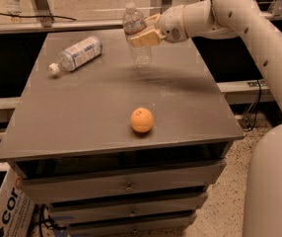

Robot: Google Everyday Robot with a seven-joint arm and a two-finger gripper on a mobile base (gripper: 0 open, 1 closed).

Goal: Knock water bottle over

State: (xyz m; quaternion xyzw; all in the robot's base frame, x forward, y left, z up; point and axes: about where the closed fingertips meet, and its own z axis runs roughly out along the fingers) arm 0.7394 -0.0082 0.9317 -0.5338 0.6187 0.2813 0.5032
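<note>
The water bottle (137,36), clear ribbed plastic with a white cap, stands at the back middle of the grey table (91,102). It tilts, its cap leaning left and its base swung right. My gripper (145,32) reaches in from the right and is shut on the bottle's middle, one tan finger (142,39) across its front. The red-and-white label band is partly hidden by the gripper.
A second bottle (77,53) with a white and light-blue label lies on its side at the back left. An orange (142,120) sits near the front middle. Drawers (126,186) are under the tabletop. A cardboard box (8,211) stands at the lower left.
</note>
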